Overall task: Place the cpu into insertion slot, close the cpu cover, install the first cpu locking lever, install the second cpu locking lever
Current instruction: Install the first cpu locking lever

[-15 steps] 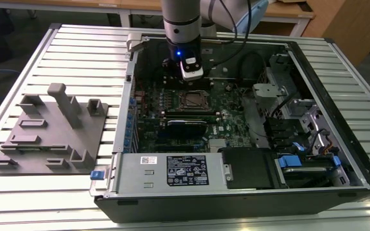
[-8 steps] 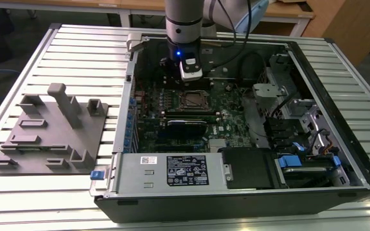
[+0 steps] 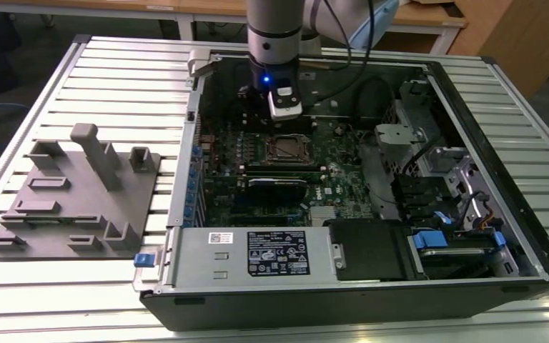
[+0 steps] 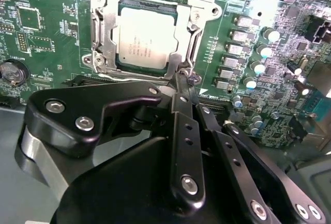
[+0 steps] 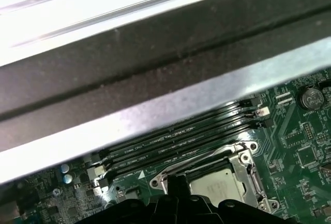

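Desk (image 3: 542, 136): slatted metal, carrying the open computer case (image 3: 351, 293).
Motherboard (image 4: 46, 32): green, flat in the case.
Insertion slot (image 4: 101, 27): near the motherboard's middle, beside the long memory slots (image 5: 181, 133).
Cpu cover (image 4: 194, 22): closed flat over the chip's edges.
Cpu (image 4: 146, 38): seated square in the slot, silvery top facing up.
End effector (image 4: 183, 76): fingers together, tips at the slot's corner, holding nothing.

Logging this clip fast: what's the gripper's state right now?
Gripper: closed, holding nothing visible; its tips sit at the edge of the cpu cover, which lies over the cpu.
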